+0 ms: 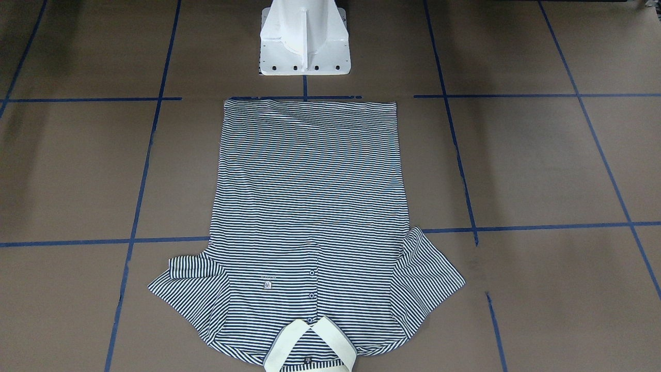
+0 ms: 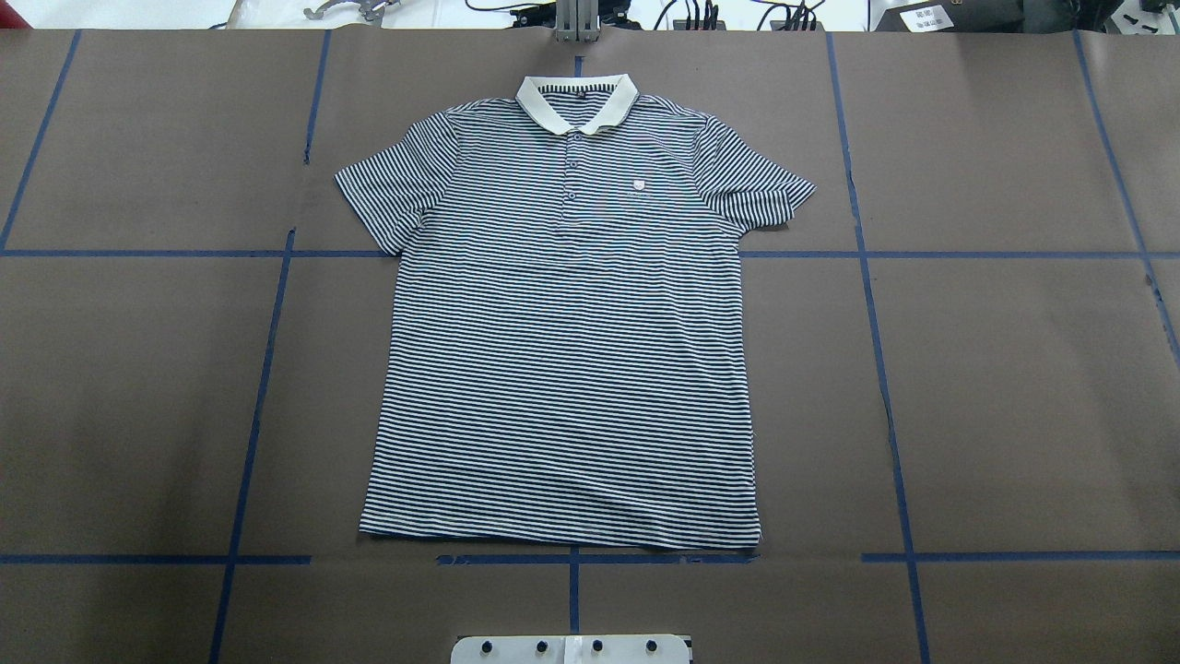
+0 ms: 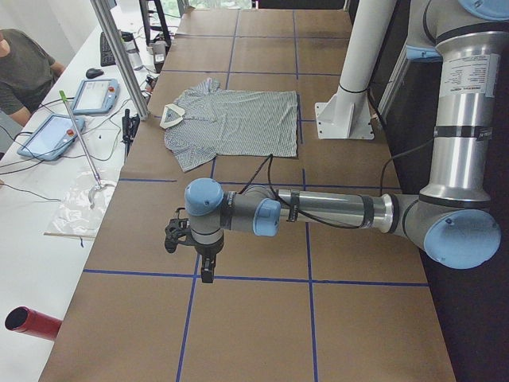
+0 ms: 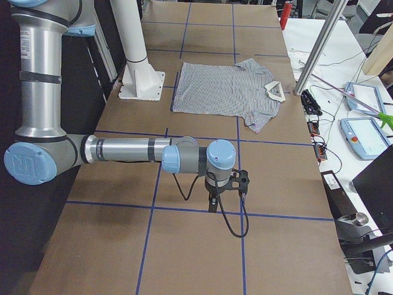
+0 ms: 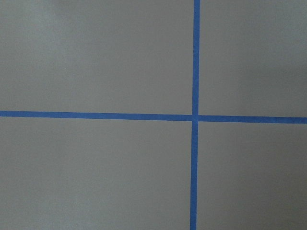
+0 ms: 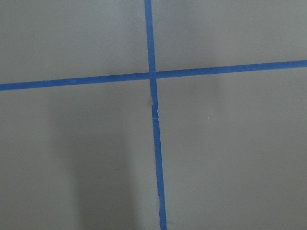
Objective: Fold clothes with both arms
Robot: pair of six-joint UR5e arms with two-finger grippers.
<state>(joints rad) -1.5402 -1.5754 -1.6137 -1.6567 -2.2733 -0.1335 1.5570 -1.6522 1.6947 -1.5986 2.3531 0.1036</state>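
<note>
Now navy-and-white striped polo shirt (image 2: 562,323) lies flat on brown surface (image 2: 1014,387), collar at 12 o'clock. Black left pincer (image 3: 207,272), right pincer (image 4: 212,204): cannot tell whether apart or together.

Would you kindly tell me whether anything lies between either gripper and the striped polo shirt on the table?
Nothing visible does: only brown table separates the black left gripper and the black right gripper from the navy-and-white striped polo shirt.

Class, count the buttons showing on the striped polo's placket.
3. Along the placket of the polo shirt: top button beneath the collar, middle button halfway along, last button at the placket's closed end. The collar may hide another.
</note>
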